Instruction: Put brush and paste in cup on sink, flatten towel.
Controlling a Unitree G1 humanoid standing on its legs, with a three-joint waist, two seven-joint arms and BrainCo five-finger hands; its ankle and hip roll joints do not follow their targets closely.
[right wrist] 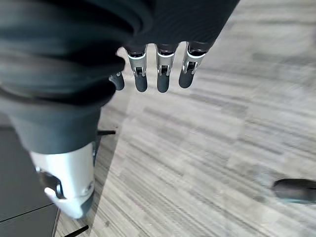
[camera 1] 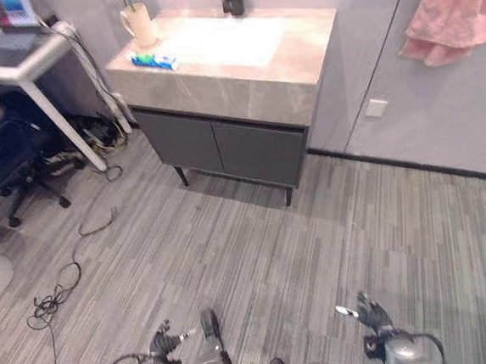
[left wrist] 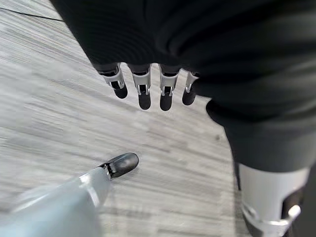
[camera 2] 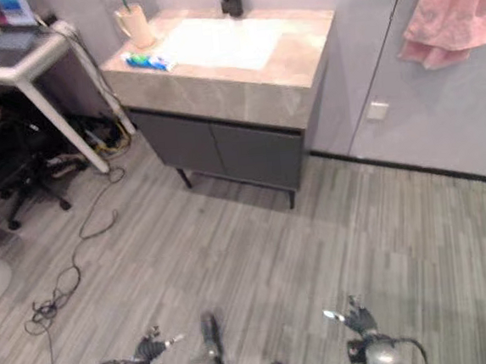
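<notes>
We stand well back from the sink (camera 1: 224,40), with a wide stretch of floor (camera 1: 300,245) between us and its cabinet (camera 1: 223,150). Both hands hang low over the floor, far short of the worktop (camera 1: 243,88): our left hand (camera 1: 165,342) and our right hand (camera 1: 369,314) are each relaxed and loosely open, fingers (left wrist: 144,94) hanging down with the thumb set apart, holding and touching nothing.

The paste (camera 1: 154,61), a blue and green tube, lies flat on the worktop just left of the sink, its long axis running roughly along the worktop's front edge. The cup (camera 1: 139,24) stands upright just behind it, at the worktop's back left corner, and a thin green stem in it looks like the brush (camera 1: 127,0) already standing inside, though we cannot be sure. The pink towel (camera 1: 458,10) hangs bunched on the wall well to the right of the sink.

We judge that the tube lies ahead and to our left, so the left hand is the nearer one, but we must first walk up to the sink.
</notes>
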